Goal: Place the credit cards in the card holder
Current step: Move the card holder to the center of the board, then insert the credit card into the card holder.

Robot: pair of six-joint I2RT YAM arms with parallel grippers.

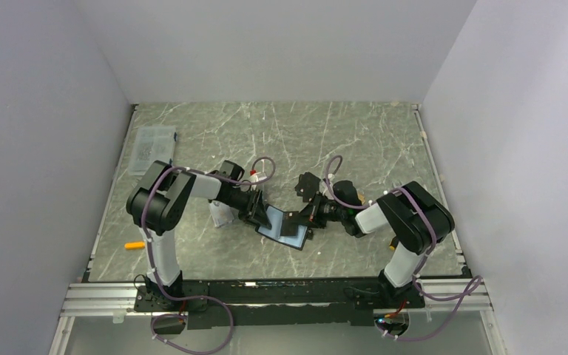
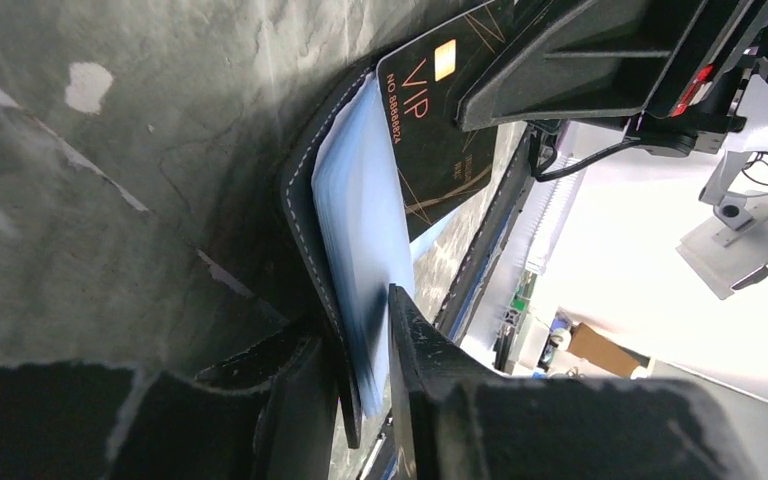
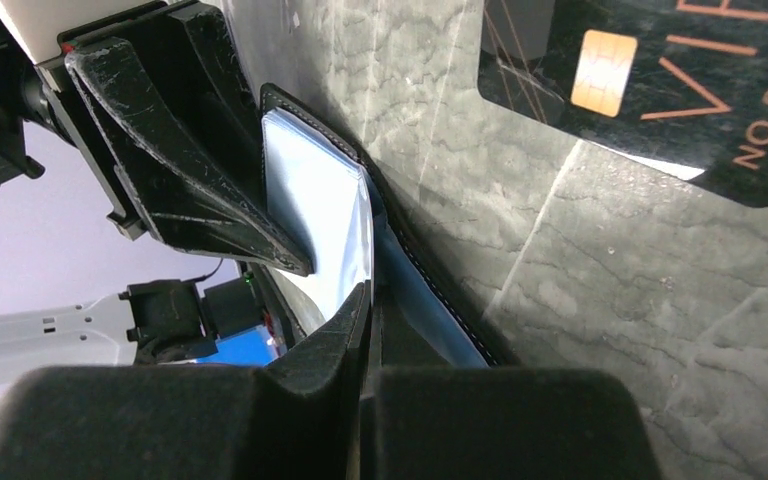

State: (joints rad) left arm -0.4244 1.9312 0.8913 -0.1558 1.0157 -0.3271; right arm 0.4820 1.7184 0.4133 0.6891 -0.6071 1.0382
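On the grey marble-patterned bench (image 1: 362, 140), a clear plastic box (image 1: 152, 148) with small contents sits at the far left, well apart from the work. A small orange object (image 1: 134, 244) lies near the left edge, and a pale translucent item (image 1: 222, 214) rests just beside the left arm. A dark flat shape (image 1: 308, 183) lies just far of the right arm's wrist, too small to identify. In the middle, between the two arms, the black leather-like folding card holder (image 1: 285, 233) lies spread open, its bluish-grey clear pockets facing up. The left hand (image 2: 360, 345) is opening on one end of it, leather flap and pocket stack still between its fingers. The right hand (image 3: 370, 305) meets it from the opposite side, fingers closed narrow on a thin clear pocket leaf, and the two hands crowd the opening. A black credit card (image 2: 450, 120) with orange "VIP" lettering and a gold chip lies just beside the holder, outside the pockets; whether any pocket holds a card cannot be told.
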